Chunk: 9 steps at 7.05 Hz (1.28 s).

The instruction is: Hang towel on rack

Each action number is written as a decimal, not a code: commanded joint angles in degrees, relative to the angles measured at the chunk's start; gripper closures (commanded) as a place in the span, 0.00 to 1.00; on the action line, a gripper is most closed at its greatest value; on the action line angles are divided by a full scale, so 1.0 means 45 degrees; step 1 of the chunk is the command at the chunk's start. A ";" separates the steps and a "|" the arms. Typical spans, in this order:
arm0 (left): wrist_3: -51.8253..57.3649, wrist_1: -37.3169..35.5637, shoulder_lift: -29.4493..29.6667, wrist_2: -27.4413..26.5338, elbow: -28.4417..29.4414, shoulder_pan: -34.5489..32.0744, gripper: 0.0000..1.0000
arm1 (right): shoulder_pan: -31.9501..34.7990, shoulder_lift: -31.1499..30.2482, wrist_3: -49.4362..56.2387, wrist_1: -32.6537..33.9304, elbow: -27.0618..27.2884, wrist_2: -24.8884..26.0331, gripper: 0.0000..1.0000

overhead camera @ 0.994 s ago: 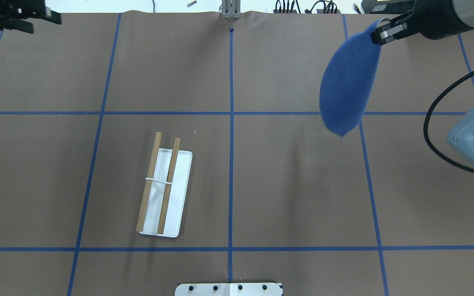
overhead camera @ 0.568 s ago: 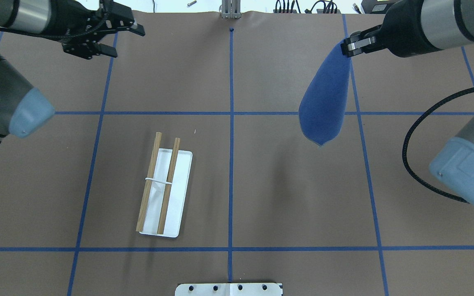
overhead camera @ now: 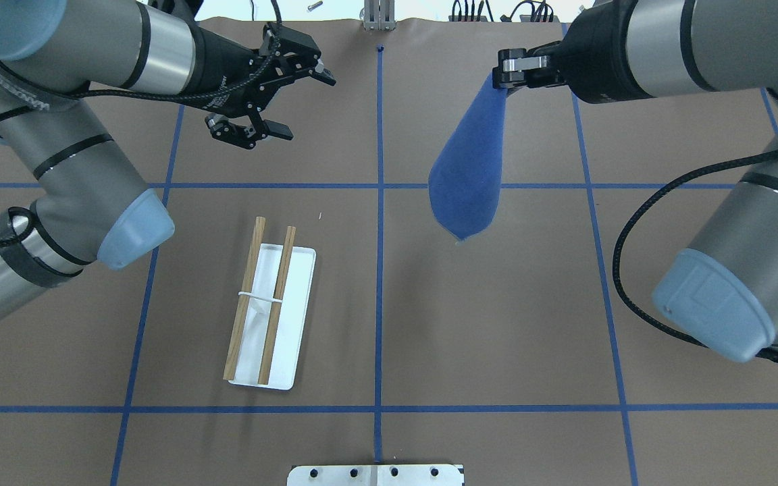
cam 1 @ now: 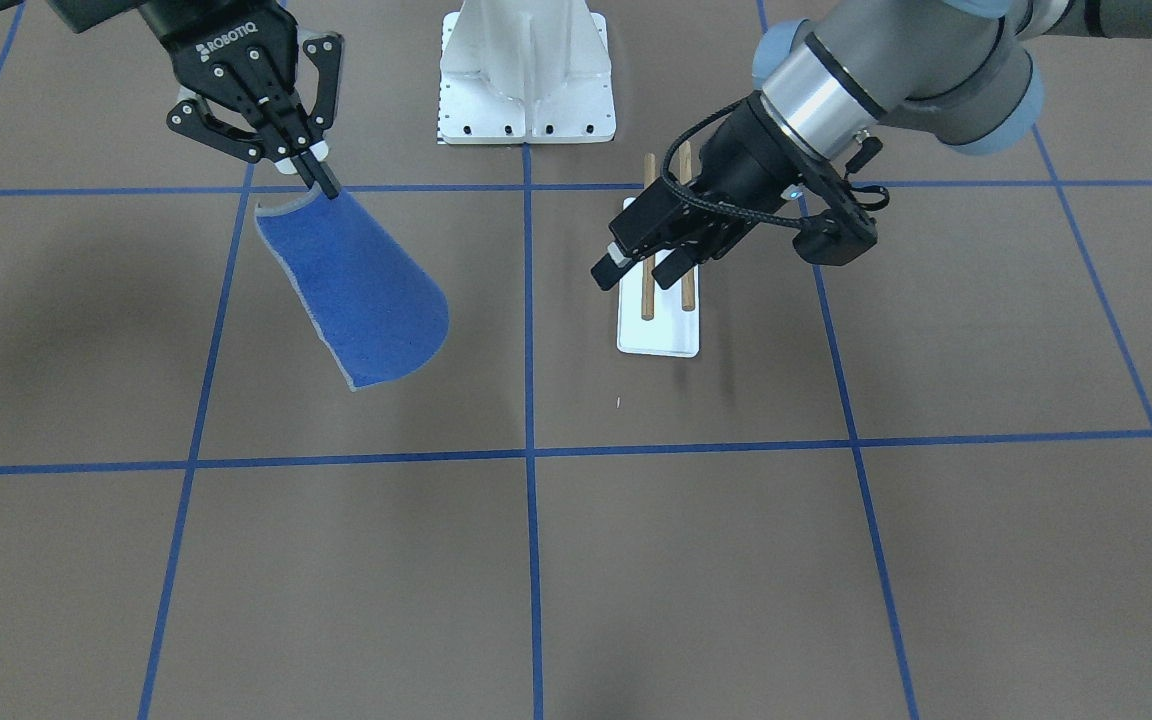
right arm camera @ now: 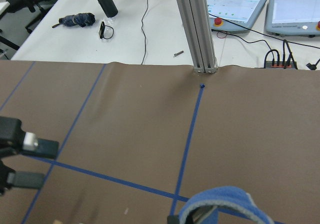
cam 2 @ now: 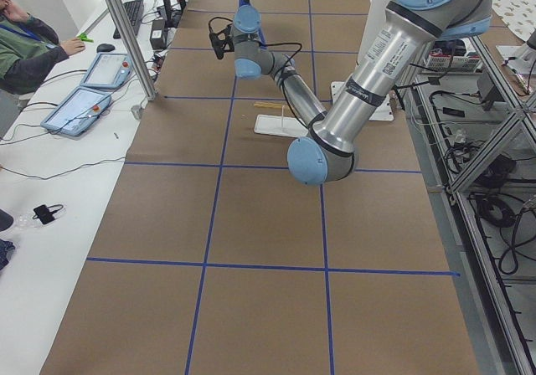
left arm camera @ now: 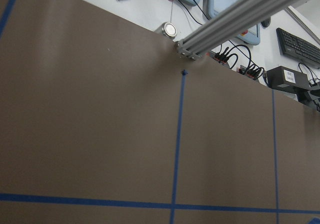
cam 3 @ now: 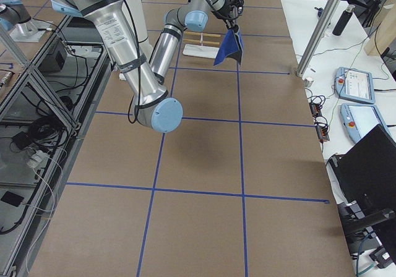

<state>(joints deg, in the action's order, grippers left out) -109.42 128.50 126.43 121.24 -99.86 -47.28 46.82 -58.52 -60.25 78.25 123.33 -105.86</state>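
Towel point(overhead camera: 467, 169): blue, is pinched by one corner in the closed right gripper point(overhead camera: 505, 73) and hung above the table point(overhead camera: 497, 324) at far right, well apart from the rack point(overhead camera: 294, 304) at near left; the left gripper point(overhead camera: 302, 104) is held open and empty beyond the rack. Step judged: the towel is to be carried left, its free corner taken by the left gripper, then spread and lowered across both dowels point(overhead camera: 272, 324). The surface is covered in brown paper point(overhead camera: 497, 439) ruled with blue tape point(overhead camera: 379, 304); screens point(right arm camera: 235, 6) and cables point(overhead camera: 470, 10) are seen past its far edge.
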 commanded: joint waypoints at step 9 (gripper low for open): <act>-0.5216 0.0293 0.1183 -0.3036 0.0217 0.1366 0.56 | -0.2650 0.0466 -0.2294 -0.4556 -0.1410 0.3700 1.00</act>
<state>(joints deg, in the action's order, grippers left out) -132.48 129.77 131.70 107.65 -98.92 -41.11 35.08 -56.42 -70.58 57.88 116.86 -89.27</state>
